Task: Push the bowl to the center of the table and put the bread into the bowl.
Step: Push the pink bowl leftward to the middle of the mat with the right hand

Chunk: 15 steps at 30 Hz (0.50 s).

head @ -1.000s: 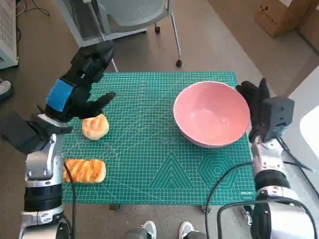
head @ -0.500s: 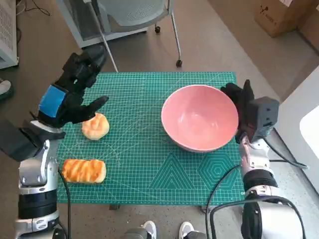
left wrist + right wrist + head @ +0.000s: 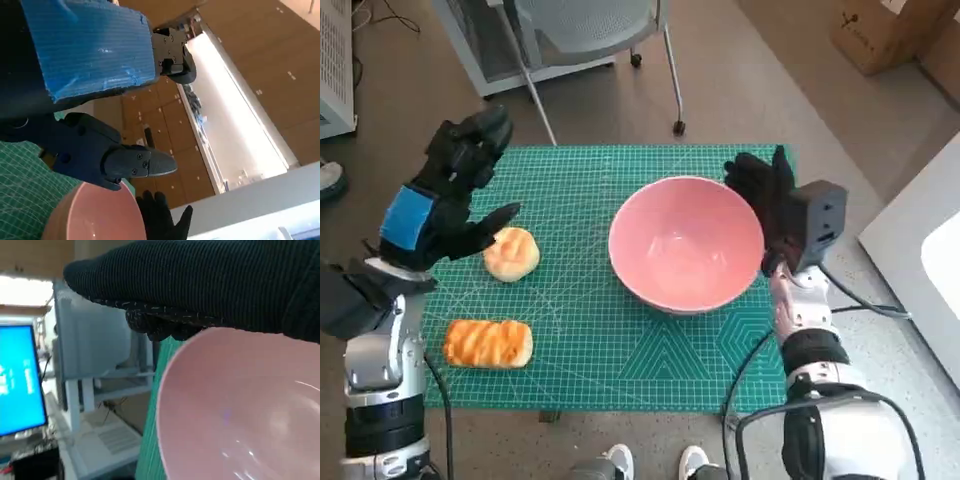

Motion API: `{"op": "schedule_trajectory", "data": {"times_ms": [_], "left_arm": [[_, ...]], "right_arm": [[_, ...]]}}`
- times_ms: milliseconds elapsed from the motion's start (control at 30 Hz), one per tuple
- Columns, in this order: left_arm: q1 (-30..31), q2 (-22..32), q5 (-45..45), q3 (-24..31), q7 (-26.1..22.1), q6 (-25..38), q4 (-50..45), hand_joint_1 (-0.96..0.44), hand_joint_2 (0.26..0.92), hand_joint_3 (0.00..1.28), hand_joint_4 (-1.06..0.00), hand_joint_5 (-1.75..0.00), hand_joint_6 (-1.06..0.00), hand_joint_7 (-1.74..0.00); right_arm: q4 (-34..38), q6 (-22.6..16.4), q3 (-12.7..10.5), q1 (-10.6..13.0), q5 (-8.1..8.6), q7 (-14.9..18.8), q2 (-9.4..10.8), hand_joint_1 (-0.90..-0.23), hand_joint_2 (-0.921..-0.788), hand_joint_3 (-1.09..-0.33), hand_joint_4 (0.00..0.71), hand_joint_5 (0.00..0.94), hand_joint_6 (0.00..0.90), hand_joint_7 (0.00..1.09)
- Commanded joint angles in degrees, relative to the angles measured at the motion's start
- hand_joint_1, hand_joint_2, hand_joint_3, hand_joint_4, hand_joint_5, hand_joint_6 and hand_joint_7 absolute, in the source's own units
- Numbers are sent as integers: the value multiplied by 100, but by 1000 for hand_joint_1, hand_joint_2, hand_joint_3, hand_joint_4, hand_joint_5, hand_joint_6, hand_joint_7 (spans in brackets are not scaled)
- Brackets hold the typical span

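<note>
Pink bowl (image 3: 686,243) upright near the middle of the green cutting mat (image 3: 620,350), a little toward the right edge; bare mat on its left and near sides. Right hand (image 3: 767,205) flat against the bowl's right outer wall, gloved fingers (image 3: 750,175) raised and slightly apart along the rim, holding nothing. Round bread roll (image 3: 511,253) on the mat's left part, well apart from the bowl. Left hand (image 3: 445,190) raised above the mat's left edge, fingers spread and empty, thumb tip high above the table, well clear of the roll. Striped oblong bread (image 3: 488,343) near the left front corner, long axis along the near edge. Chair legs (image 3: 672,70) beyond the far edge.
</note>
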Motion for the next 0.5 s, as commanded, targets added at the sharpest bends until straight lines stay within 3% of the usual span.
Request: {"op": "schedule_trajectory", "data": {"times_ms": [33,500], "left_arm": [[157,99,40,79,94,-95,-184,-457,921,288,-185,-37,-2,-613],[357,112,168,109,332,-70,-473,-431,921,296,-195,-33,-11,-618]], "right_arm": [[63,122,68,-68,-100,-95,173,-620,-921,-778,153,8,314,23],[80,215,72,-244,-147,-9,403,-612,-921,-771,160,7,313,21]]}}
